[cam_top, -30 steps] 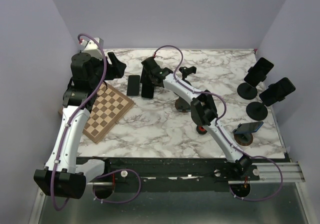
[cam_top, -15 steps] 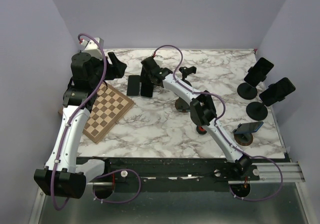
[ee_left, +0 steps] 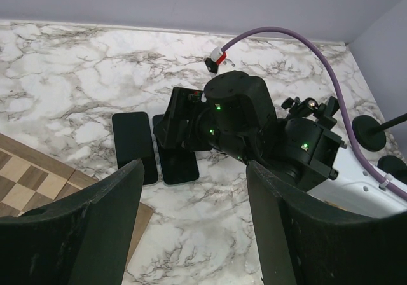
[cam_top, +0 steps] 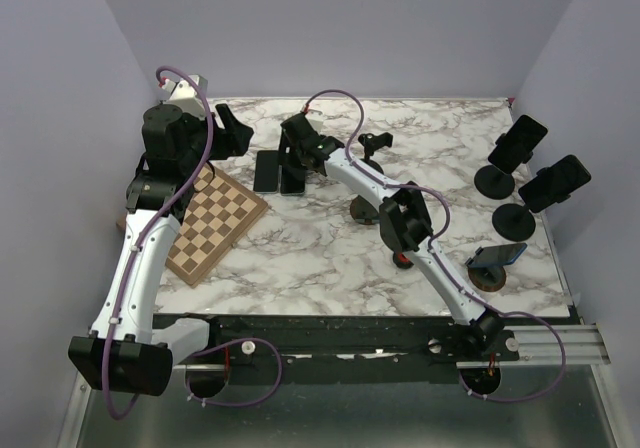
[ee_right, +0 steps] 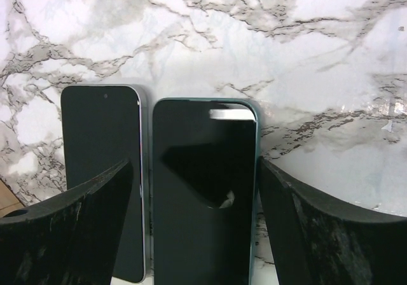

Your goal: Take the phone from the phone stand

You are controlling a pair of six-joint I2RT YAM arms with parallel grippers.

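Note:
Two dark phones lie flat side by side on the marble table (cam_top: 300, 258) at the back left: a silver-edged one (ee_right: 102, 170) and a green-edged one (ee_right: 203, 189). My right gripper (ee_right: 194, 164) is open just above the green-edged phone (cam_top: 293, 181), one finger on each side and the right one touching its edge. My left gripper (ee_left: 194, 165) is open and empty, raised near the back left, looking down at both phones (ee_left: 133, 145) and the right wrist (ee_left: 238, 116). Two black phones (cam_top: 517, 143) (cam_top: 555, 183) sit clamped in upright stands at the right.
A chessboard (cam_top: 212, 223) lies at the left, near the phones. A stand with an empty clamp (cam_top: 375, 143) and round base (cam_top: 365, 211) is mid-table, partly behind the right arm. A blue phone (cam_top: 497, 255) rests on a low stand at the front right.
My right gripper has shifted slightly to the left over the green-edged phone. The left arm and the phones on the stands have not moved.

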